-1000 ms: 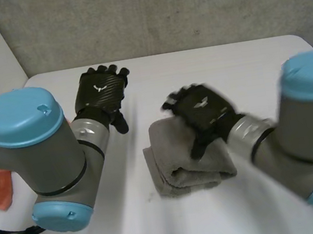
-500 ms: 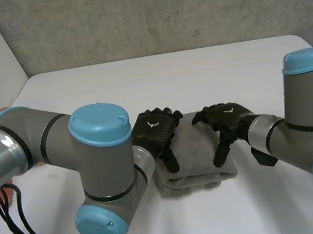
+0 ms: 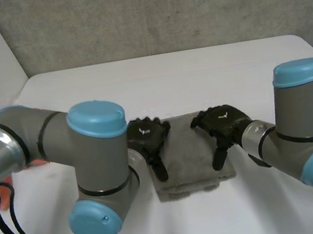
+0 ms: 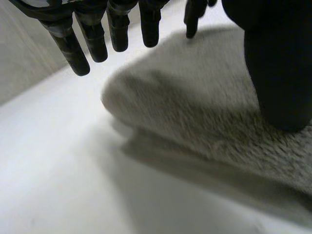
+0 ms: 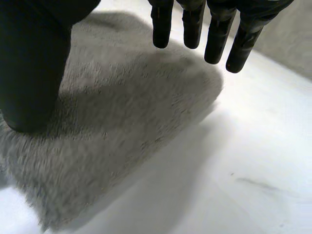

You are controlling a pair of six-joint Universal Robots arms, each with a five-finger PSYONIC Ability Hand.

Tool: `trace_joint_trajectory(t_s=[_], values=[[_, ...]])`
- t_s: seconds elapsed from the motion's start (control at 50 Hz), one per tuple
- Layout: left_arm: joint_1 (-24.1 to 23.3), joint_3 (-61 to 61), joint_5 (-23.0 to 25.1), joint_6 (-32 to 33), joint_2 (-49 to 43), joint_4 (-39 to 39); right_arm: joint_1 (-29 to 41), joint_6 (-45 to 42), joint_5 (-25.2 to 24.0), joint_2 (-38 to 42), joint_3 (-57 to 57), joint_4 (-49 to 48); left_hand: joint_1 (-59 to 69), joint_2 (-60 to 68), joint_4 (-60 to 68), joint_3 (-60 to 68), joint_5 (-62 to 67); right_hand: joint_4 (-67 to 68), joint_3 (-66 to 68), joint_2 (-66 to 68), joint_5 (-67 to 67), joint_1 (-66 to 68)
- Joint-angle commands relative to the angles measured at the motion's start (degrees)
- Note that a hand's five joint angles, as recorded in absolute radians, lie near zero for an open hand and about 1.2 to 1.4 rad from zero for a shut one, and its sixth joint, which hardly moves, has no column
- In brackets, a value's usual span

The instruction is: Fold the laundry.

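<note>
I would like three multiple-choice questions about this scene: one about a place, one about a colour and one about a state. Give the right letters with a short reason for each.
1. Where are the left hand and the right hand?
A. Both off the towel
B. On the towel, one at each side
C. Both on one corner of the towel

2. What colour is the towel?
A. Grey
B. Blue
C. Yellow

3. How are the right hand's fingers?
A. Curled round the towel
B. Straight, gripping nothing
C. Closed in a fist

Answers: 1 B, the head view shows each hand on its own side of the towel; 2 A, the towel is grey in every view; 3 B, the right wrist view shows them straight above the towel.
</note>
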Motion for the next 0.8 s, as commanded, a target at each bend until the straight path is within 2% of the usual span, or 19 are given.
trace_joint_trajectory(t_s=[0.02,0.06,0.1,0.16,0.24,0.42,0.54,0.66,0.8], values=[[0.8,0.4,1.1,-0.3,7.7,0.8,-0.7,0.9,1.7,-11.2,7.1,-5.8,-0.5,-0.7,-0.8,-1.0,-2.5,-3.0,-2.0,-2.1,-3.4,-1.2],[1.2,0.4,2.5,-0.2,9.4,0.9,-1.2,1.0,2.8,-13.1,8.5,-6.8,-0.5,-0.7,-0.8,-1.0,-2.5,-3.0,-2.0,-2.1,-3.4,-1.2],[1.9,0.4,6.3,-0.3,11.9,1.0,-2.9,1.1,4.6,-15.2,10.9,-7.1,-0.5,-0.7,-0.8,-1.0,-2.5,-3.0,-2.0,-2.1,-3.4,-1.2],[3.4,0.4,11.8,-0.3,14.4,0.9,-5.5,1.4,5.2,-16.7,14.0,-6.8,-0.5,-0.7,-0.8,-1.0,-2.5,-3.0,-2.0,-2.1,-3.4,-1.2],[4.9,0.3,16.2,-0.9,16.0,0.8,-6.7,3.3,5.2,-16.8,17.0,-6.7,-0.6,-0.7,-0.9,-1.0,-2.5,-3.0,-2.0,-2.1,-3.4,-1.2],[5.0,-0.6,17.0,-1.1,16.3,0.6,-8.4,12.5,3.2,-16.1,21.9,-4.4,-0.5,-0.7,-0.8,-1.0,-2.5,-3.0,-2.0,-2.1,-3.4,-1.2],[4.9,-0.9,16.9,-1.6,16.1,0.6,-8.1,16.2,-2.8,-14.7,24.2,-6.9,-0.5,-0.7,-0.8,-1.0,-2.5,-2.1,-1.1,-1.2,-2.5,-0.3],[4.8,-1.0,16.9,-2.0,16.0,0.5,-7.0,19.4,-3.5,-13.5,24.8,-11.5,-0.5,-0.7,-0.8,-1.0,-2.5,0.8,1.8,1.6,0.3,2.5],[4.9,-2.0,16.9,-2.2,16.1,0.6,-0.5,19.0,-2.5,-12.6,25.5,-16.8,-0.5,-0.7,-0.8,-1.0,-2.5,0.8,1.8,1.6,0.3,2.5]])
